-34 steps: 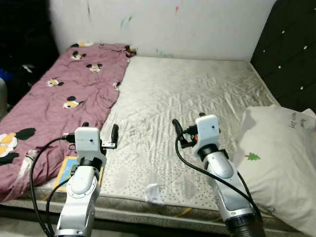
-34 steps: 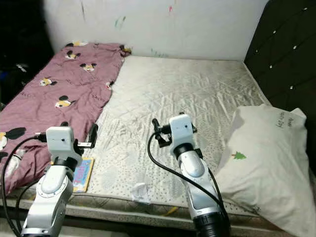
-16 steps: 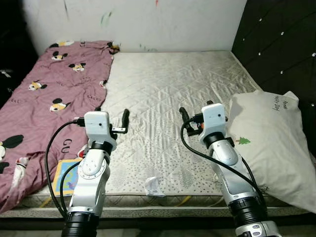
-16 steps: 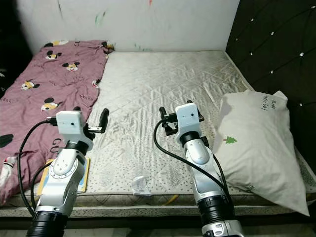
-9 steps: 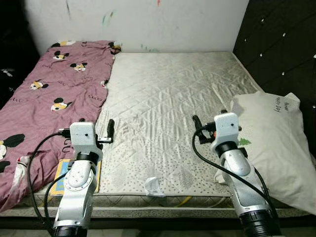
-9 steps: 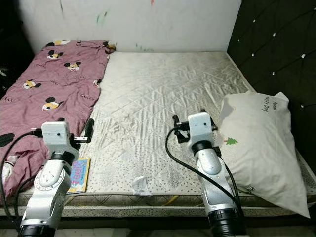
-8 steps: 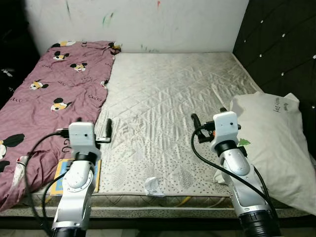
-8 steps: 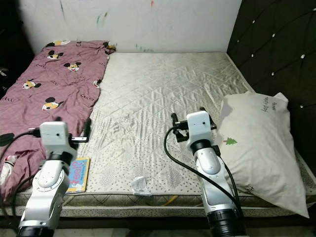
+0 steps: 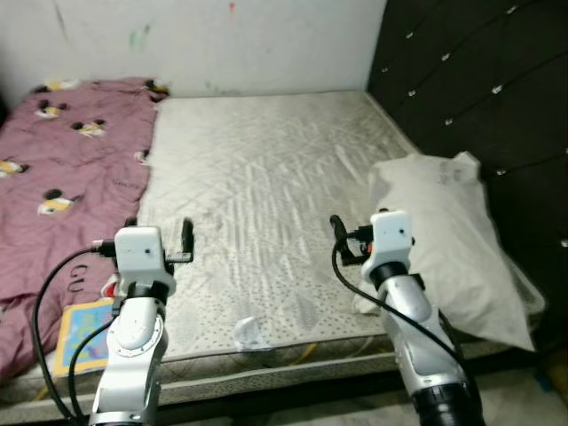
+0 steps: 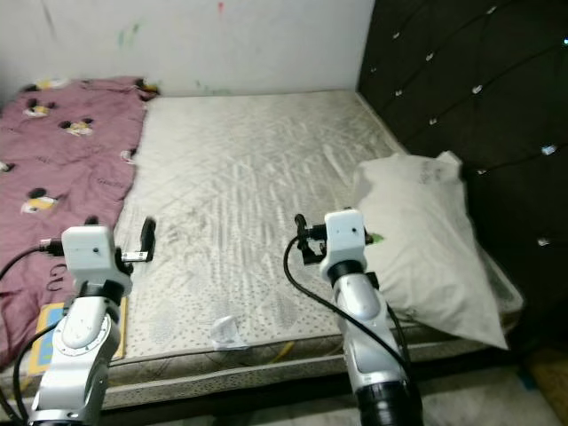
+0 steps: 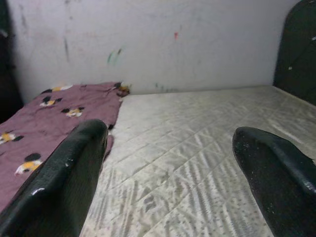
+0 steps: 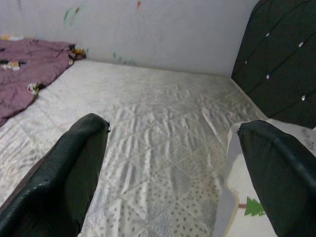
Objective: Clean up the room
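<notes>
Crumpled white scrap (image 9: 248,332) lies near the front edge of the mattress (image 9: 266,169), between the two arms. Judged v. light, soft, crushable, no breakage risk; best pinched at the raised crumpled top, w/ fingertips pressed slightly into the padding.

Flat book w/ blue cover (image 9: 84,324) sits at the front left edge, partly under the left arm; judged stiff, thin, prob. slippery, so an edge is to be lifted first.

Pillow (image 9: 444,240) is set at the right side by the dark tufted headboard (image 9: 461,80); bulky, soft, light, graspable at a corner.

Left gripper (image 11: 170,173) and right gripper (image 12: 173,173) are held above the mattress, fingers spread apart, nothing held.

Mattress is bare, quilted, yielding. Pink cartoon-print blanket (image 9: 62,151) covers its left part. Wall (image 9: 204,40) is white w/ paint marks.
</notes>
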Controlling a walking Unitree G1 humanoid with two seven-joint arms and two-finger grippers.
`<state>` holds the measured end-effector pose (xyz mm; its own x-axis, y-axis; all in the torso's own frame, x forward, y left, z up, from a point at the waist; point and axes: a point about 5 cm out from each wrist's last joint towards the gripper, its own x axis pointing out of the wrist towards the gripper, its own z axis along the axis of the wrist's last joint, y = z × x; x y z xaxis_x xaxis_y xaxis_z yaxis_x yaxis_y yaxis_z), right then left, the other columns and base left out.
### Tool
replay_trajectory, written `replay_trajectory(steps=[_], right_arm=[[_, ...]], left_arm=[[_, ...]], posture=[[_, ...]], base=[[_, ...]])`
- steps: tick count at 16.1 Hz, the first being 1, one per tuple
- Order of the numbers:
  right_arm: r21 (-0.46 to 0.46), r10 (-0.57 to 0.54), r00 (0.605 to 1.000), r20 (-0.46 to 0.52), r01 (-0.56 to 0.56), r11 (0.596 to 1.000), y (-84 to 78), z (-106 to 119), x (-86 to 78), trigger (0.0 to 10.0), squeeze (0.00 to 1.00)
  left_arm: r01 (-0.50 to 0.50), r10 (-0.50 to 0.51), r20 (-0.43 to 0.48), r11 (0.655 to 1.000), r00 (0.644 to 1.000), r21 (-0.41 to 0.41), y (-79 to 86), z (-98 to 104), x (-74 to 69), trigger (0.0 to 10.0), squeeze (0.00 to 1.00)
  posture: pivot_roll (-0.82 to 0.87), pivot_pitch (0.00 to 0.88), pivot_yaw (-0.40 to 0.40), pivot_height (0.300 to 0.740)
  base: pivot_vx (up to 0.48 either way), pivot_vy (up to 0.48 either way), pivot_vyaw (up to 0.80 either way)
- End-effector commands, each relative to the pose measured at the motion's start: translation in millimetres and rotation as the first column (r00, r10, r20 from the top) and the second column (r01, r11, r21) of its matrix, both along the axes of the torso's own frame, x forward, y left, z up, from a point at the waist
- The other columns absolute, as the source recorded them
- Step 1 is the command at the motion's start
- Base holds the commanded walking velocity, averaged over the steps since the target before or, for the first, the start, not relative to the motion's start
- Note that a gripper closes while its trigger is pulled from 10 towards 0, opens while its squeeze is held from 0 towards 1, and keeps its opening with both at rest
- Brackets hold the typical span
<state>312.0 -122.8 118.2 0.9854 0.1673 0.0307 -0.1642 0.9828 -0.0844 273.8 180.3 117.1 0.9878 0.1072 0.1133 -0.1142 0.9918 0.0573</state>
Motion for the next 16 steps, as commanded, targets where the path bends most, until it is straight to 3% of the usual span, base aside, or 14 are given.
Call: replay_trajectory(steps=[1, 3, 12, 16], right_arm=[[0.005, 0.017, 1.000, 0.007, -0.018, 1.000, 5.8, 6, 3.2, 10.0, 0.00], [0.008, 0.017, 1.000, -0.008, -0.017, 1.000, 6.1, 5, 2.7, 10.0, 0.00], [0.007, 0.001, 1.000, -0.019, -0.001, 1.000, -0.7, 6, 2.0, 10.0, 0.00], [0.003, 0.014, 1.000, -0.023, -0.014, 1.000, -0.9, 8, 2.6, 10.0, 0.00]], left_arm=[[0.015, -0.015, -0.022, 1.000, 1.000, -0.016, 0.4, -2, -4.2, 10.0, 0.00], [0.025, -0.026, -0.033, 0.999, 0.999, -0.024, 0.3, -2, -6.9, 10.0, 0.00], [0.077, -0.079, -0.052, 0.997, 0.996, -0.030, -10.0, 0, -3.4, 10.0, 0.00], [0.060, -0.061, -0.044, 0.998, 0.997, -0.021, -11.2, 0, -5.2, 10.0, 0.00]], posture=[[-0.04, 0.000, -0.009, 0.740], [-0.03, 0.000, -0.014, 0.740], [-0.05, 0.000, -0.020, 0.740], [-0.05, 0.000, -0.035, 0.740]], base=[[0.000, 0.000, 0.00], [0.000, 0.154, 0.00], [0.000, 0.462, 0.00], [0.000, 0.000, 0.00]])
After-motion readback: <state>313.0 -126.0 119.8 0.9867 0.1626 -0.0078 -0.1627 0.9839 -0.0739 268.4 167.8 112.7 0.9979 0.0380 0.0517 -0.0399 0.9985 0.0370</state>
